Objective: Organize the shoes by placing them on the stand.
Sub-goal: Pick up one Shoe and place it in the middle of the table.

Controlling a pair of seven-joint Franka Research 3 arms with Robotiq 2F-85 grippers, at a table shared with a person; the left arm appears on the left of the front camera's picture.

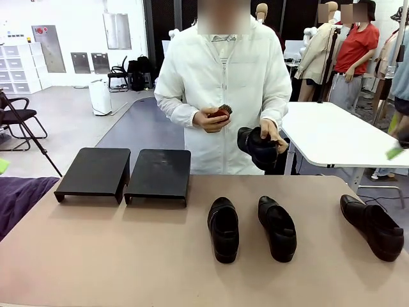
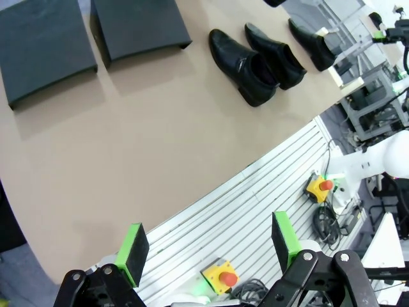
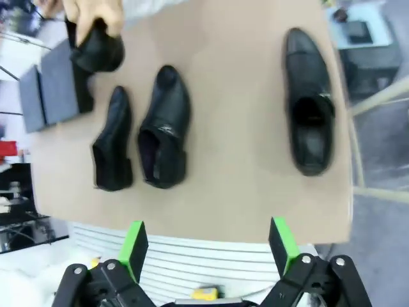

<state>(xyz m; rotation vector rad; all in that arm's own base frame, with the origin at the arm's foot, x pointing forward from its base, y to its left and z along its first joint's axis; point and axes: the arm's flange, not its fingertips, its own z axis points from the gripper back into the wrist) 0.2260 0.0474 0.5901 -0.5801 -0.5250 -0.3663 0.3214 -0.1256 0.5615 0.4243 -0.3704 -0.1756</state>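
Shoes (image 3: 164, 137): 3 on table ahead of R gripper (image 3: 208, 246), well apart from it, long axes approx along its fingers. 4th in person's hand (image 3: 96, 14). R arm looks nearer. Stand (image 2: 45, 48) lies ahead of L gripper (image 2: 208, 248). Both jaws wide, empty.

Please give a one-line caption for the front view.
Three black shoes lie on the table beside the stand while a person holds the fourth shoe.

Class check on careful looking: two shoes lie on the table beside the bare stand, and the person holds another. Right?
Not quite: the front view shows three shoes on the table, not two. The stand is bare, and the person holds another shoe.
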